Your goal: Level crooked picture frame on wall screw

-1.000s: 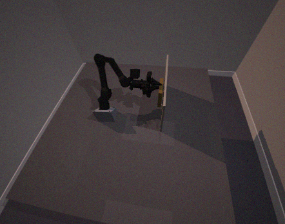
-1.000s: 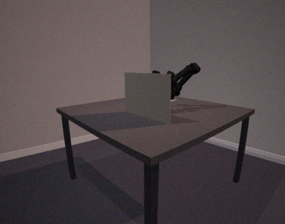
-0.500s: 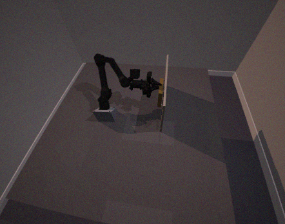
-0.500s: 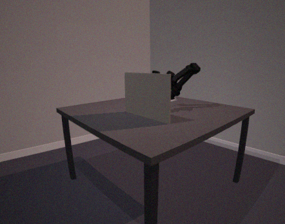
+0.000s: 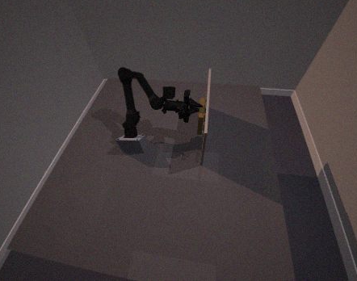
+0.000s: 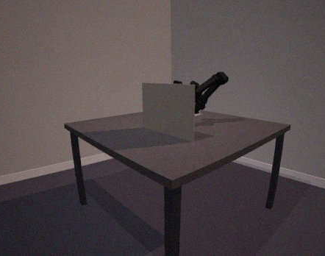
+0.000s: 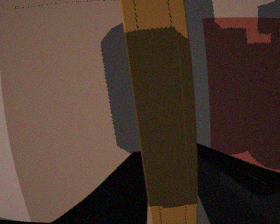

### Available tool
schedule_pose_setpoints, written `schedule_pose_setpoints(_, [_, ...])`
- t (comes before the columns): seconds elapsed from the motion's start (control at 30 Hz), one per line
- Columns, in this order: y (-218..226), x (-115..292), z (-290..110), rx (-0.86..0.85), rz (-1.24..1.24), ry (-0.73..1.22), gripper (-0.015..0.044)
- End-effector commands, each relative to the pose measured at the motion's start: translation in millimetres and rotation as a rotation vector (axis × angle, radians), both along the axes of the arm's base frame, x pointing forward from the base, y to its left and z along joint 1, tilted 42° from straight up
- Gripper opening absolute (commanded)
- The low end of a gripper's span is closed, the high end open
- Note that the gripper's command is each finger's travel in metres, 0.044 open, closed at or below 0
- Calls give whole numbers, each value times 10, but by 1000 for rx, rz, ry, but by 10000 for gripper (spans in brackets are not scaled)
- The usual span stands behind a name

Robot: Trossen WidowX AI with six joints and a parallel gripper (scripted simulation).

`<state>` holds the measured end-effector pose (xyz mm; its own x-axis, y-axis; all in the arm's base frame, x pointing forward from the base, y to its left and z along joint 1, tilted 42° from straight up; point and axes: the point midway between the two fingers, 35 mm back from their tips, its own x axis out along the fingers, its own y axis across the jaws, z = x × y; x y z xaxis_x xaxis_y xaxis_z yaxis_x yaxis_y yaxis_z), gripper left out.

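The picture frame (image 5: 200,127) (image 7: 162,115) has a yellow-orange wooden border. It hangs against the robot's side of the upright panel (image 5: 207,102) (image 6: 168,109) (image 7: 55,100). In the wrist view one bar of the border runs top to bottom, its top leaning a little left, with a dark red and grey picture to its right. My gripper (image 5: 202,106) (image 7: 166,157) is shut on this bar, with a black finger on each side. The screw and the notched strip are hidden. The frame's own tilt cannot be judged from these views.
The panel stands upright on the brown table (image 5: 173,215) (image 6: 176,162). The arm's base (image 5: 130,138) is on the table at the panel's picture side. Shadows of the arm and panel fall across the table. Room walls stand behind.
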<state>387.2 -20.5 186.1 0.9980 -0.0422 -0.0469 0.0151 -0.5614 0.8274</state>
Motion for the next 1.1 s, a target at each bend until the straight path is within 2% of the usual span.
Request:
schedule_pose_setpoints(0.0, [-21, -1, 14, 0, -5, -6, 0])
schedule_pose_setpoints(1.07, [33, -1, -41, 0, 4, -2, 0])
